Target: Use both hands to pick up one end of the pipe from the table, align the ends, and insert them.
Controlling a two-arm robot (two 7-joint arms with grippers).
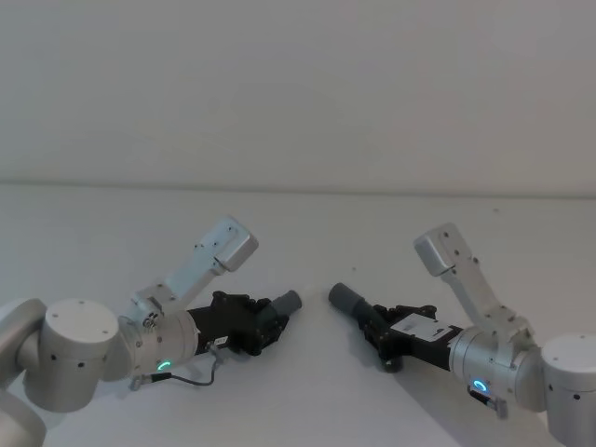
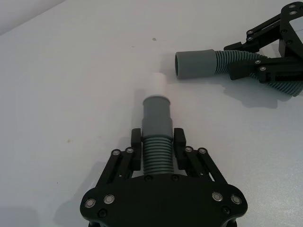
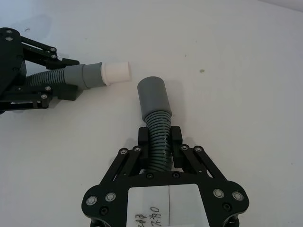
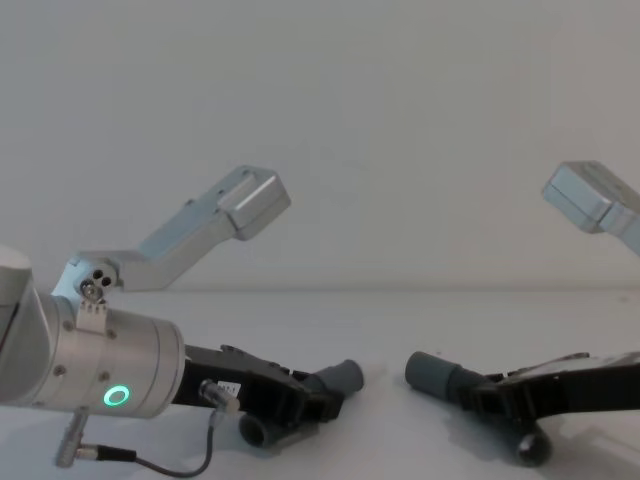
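My left gripper (image 2: 157,142) is shut on the corrugated part of the shorter pipe piece (image 2: 157,158). Its grey collar (image 2: 156,116) and white tip (image 2: 156,85) stick out ahead of the fingers. My right gripper (image 3: 160,137) is shut on the corrugated part of the other piece (image 3: 159,142), whose open socket collar (image 3: 152,97) points toward the left piece. In the head view the left collar (image 1: 287,303) and the right socket (image 1: 349,298) face each other low over the table (image 1: 307,242), a short gap apart and not quite in line.
The white table (image 4: 390,320) spreads wide around both arms, with a plain wall behind. The hoses' free cut ends hang below the grippers (image 4: 255,430) (image 4: 533,447). A thin cable (image 1: 186,380) trails from the left wrist.
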